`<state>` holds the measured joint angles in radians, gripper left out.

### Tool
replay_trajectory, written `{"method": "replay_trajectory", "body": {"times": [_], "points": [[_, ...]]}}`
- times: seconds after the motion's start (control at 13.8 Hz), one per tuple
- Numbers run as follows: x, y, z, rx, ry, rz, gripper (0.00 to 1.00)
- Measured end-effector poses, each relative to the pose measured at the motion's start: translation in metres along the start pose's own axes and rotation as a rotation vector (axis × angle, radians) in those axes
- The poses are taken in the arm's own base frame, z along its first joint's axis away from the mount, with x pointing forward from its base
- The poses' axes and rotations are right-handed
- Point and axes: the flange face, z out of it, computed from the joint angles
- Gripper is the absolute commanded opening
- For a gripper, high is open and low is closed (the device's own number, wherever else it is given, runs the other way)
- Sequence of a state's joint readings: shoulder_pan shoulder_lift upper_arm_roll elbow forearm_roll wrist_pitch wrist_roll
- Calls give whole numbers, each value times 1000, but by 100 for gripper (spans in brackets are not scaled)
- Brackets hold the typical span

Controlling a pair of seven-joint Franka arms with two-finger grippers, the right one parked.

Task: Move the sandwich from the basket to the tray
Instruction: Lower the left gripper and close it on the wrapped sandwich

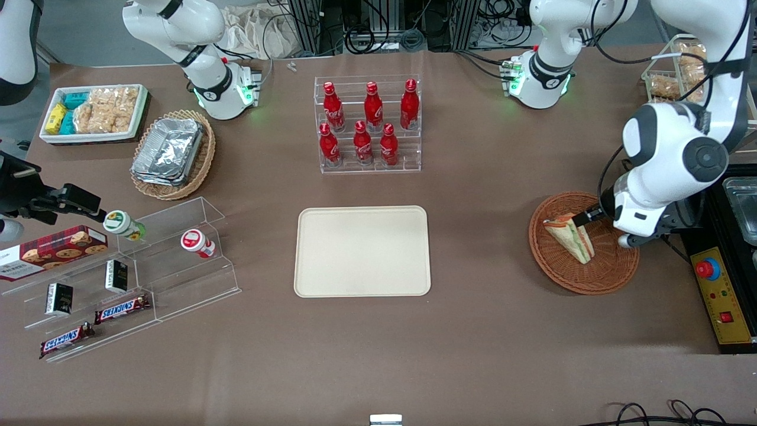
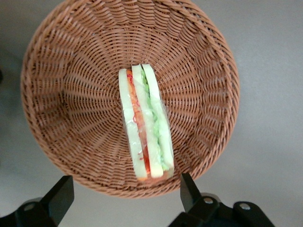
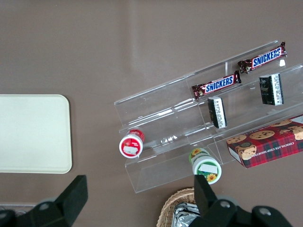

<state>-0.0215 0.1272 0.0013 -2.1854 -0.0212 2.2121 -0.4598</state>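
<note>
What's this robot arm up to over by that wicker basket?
The working arm's gripper hangs over the round reddish-brown basket with its fingers open, one to each side of the wrapped sandwich that lies inside. It has not taken hold of the sandwich. The cream tray, where the sandwich should go, sits in the middle of the table with nothing on it, in front of a rack of red bottles.

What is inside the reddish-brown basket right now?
Only the wrapped sandwich lies in the basket. The open hand hovers above its rim. The weave under the sandwich is covered.
</note>
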Motion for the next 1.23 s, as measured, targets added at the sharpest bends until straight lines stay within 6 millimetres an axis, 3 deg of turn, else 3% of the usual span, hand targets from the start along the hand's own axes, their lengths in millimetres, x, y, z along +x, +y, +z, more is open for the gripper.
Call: {"method": "replay_trajectory", "body": {"times": [0.44,0.51,0.58,0.8,0.87,1.09,1.23], "points": [[14,7,58,-4,8,-60,99],[15,7,66,-4,9,-63,93],[15,7,73,-3,8,-65,80],[15,7,82,-2,5,-77,11],[15,7,81,-3,6,-85,0],[15,9,78,-3,6,-108,0],[15,14,66,10,-16,-124,0]]}}
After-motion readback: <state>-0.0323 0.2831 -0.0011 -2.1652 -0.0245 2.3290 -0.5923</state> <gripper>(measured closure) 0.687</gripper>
